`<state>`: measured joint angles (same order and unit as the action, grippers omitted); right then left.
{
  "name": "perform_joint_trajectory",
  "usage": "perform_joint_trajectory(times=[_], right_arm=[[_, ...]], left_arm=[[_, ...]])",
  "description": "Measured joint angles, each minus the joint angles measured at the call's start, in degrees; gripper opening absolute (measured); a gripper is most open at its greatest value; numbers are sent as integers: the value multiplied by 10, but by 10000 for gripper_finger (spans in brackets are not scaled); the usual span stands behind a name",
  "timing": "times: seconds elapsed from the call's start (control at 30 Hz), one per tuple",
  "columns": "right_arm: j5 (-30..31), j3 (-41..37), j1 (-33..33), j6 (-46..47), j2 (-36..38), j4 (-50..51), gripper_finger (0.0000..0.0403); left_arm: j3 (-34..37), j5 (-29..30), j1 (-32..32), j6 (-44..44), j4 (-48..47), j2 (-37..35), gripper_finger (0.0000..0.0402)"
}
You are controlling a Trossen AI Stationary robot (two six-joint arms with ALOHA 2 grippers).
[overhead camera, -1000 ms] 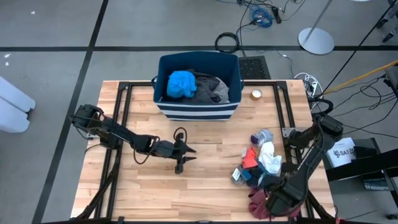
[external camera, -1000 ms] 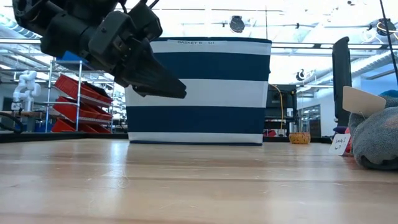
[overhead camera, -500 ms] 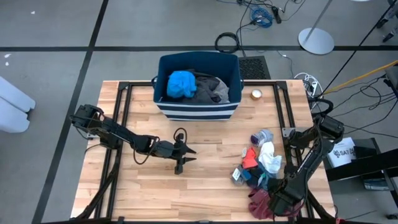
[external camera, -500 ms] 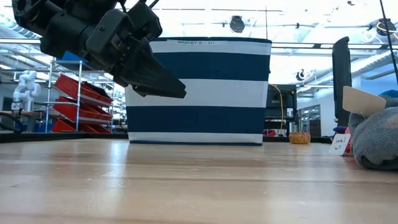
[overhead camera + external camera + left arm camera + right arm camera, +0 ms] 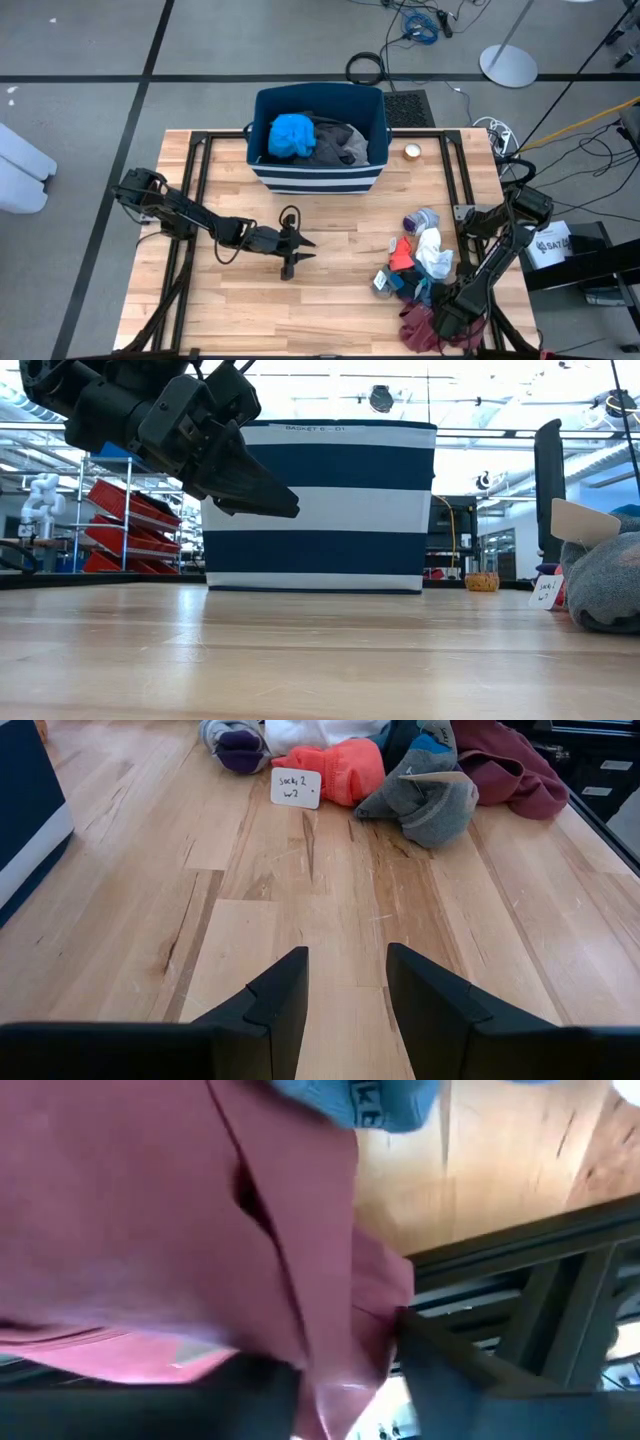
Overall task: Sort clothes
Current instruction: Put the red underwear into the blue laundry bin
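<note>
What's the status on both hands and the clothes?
Left hand open, idle mid-table. Right hand closing on the maroon garment at the pile. Nothing blocking.

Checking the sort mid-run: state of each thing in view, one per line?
Bin: upright at table's back edge, holding a blue top and grey clothes.
Clothes pile: loose on the table's right side, unsorted.
Maroon top: bunched at the pile's near end, between right gripper's closing fingers.
Left gripper: open, empty, above bare table.
Right gripper: closing on maroon top.
</note>
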<state>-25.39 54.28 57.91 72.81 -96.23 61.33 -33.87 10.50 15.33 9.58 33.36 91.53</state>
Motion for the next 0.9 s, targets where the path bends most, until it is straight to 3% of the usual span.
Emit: perform_joint_trajectory(times=[0.1, 0.17, 0.27, 0.43, 0.7, 0.9], right_arm=[[-11, 0, 0, 0, 0, 3, 50], [-33, 3, -2, 0, 0, 7, 15], [-64, 23, -3, 6, 0, 47, 13], [-53, 110, -6, 4, 0, 159, 3], [68, 295, -28, 55, 0, 289, 1], [195, 396, -45, 60, 0, 287, 0]], left_arm=[[0, 0, 0, 0, 0, 0, 145], [0, 0, 0, 0, 0, 0, 145], [0, 0, 0, 0, 0, 0, 145], [0, 0, 0, 0, 0, 0, 145], [0, 1, 0, 0, 0, 0, 145], [0, 2, 0, -5, 0, 0, 145]])
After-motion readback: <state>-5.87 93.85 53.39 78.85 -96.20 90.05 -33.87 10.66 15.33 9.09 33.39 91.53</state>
